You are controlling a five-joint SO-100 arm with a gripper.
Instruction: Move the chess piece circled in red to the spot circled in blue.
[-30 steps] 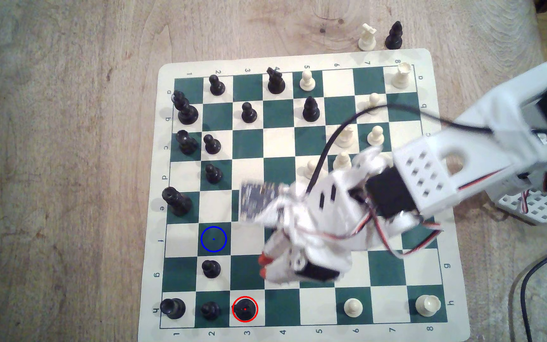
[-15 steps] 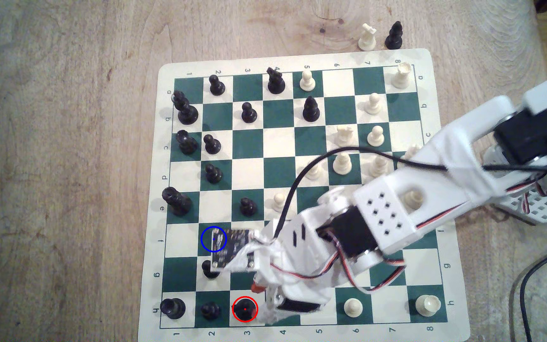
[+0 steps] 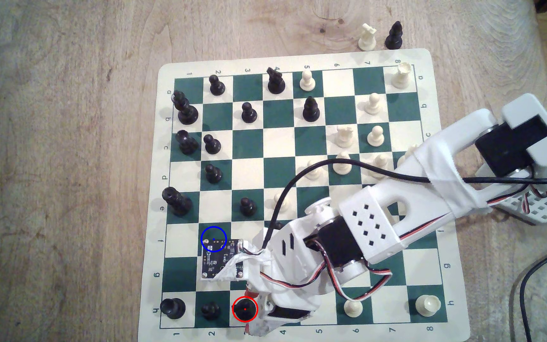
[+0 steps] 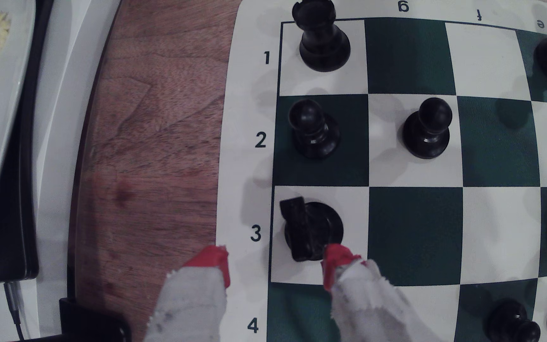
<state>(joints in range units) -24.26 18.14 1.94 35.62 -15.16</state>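
The chess piece (image 4: 313, 230) stands just ahead of the spread claw (image 4: 275, 263).

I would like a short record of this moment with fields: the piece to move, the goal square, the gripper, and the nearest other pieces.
piece: black chess piece, standing on the cream square at row h, file 3, red ring around it
spot: green square with blue ring, partly under the arm's circuit board
gripper: gripper, open, red tips either side of the piece's edge, not closed on it
neighbours: black pawn on file 2, black rook on file 1, same row
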